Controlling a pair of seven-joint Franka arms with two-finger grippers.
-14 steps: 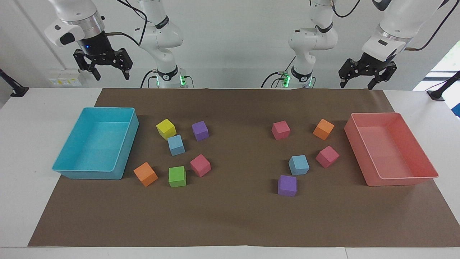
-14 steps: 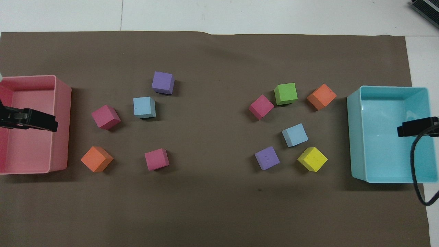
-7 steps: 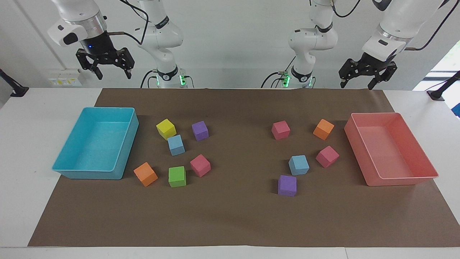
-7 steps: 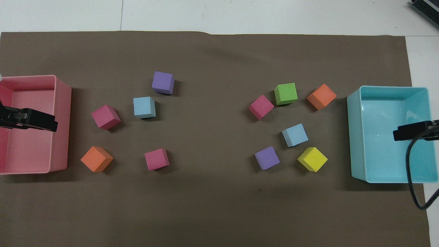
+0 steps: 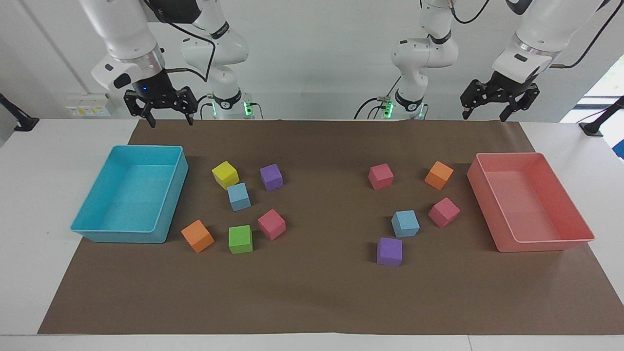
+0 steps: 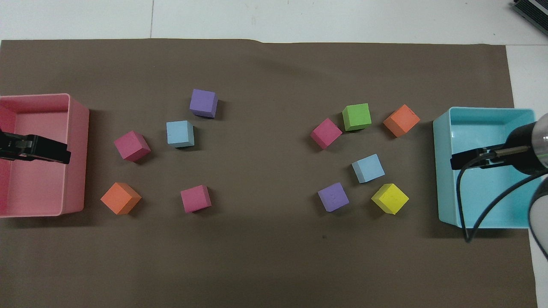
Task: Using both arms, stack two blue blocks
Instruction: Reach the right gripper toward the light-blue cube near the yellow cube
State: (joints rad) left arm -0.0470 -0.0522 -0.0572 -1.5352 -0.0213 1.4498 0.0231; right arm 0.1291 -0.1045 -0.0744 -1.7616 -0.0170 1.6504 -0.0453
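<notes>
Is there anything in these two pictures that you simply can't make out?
Overhead view: the left gripper is cut off by the picture's edge; only a black tip shows over the pink tray.
Overhead view: the right gripper and its cable cover part of the floor of the turquoise tray.
Facing view: the top edge cuts off the left arm and right arm.

1. No text, label, brand, number or sign can be read anywhere in either view.
2. Dark bands on the arms' joints carry marks too small to make out.
</notes>
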